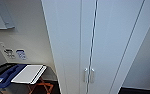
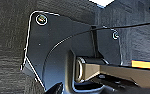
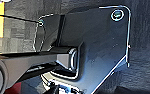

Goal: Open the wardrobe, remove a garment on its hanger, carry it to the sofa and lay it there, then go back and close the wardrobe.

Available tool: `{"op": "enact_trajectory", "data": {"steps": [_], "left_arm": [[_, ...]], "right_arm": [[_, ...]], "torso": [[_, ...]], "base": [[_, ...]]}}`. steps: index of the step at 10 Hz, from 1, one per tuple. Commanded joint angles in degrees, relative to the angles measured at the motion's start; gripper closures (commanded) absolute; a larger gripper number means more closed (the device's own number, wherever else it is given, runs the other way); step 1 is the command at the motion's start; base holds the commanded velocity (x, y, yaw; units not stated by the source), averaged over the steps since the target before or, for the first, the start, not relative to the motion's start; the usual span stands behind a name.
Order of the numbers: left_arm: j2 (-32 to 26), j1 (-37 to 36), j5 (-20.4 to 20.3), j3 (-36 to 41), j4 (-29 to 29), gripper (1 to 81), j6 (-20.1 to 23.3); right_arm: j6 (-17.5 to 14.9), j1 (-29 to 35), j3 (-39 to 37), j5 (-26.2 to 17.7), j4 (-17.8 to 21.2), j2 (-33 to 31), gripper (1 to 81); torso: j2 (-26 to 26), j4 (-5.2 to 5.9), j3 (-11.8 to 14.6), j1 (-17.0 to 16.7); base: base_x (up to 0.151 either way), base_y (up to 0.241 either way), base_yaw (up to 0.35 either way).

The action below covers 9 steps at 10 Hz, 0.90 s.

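The wardrobe [image 1: 101,37] rises directly in front of me in the head view, tall and white. Its two plain doors are shut, with a thin dark seam between them. A pair of small pale vertical handles [image 1: 89,75] sits side by side low in that view, one on each door. The garment, the hanger and the sofa are hidden from me at this moment. In both wrist views I see my own dark plate and jointed bar over dark carpet.
To the wardrobe's left, against the white wall, a folding stand with orange legs [image 1: 39,86] carries a white board [image 1: 28,73]. A blue object [image 1: 4,76] lies beside it. Wall signs [image 1: 9,53] sit above. Dark carpet [image 2: 11,65] covers the floor.
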Motion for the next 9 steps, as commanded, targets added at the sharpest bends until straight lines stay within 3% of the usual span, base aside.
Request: {"op": "enact_trajectory", "data": {"steps": [1,9], "left_arm": [[-1.65,-1.76,3.16,1.18,0.79,1.0,-0.11],[-23.69,-12.65,2.72,29.98,0.88,1.0,-0.03]], "right_arm": [[0.04,2.93,2.73,-3.46,0.6,-3.04,1.0],[0.22,22.35,35.05,-2.85,0.69,-24.04,1.0]], "torso": [[0.0,0.0,0.0,0.0],[0.0,0.0,0.0,-0.02]], "base": [[0.0,0.0,0.0],[0.0,0.0,0.0]]}}
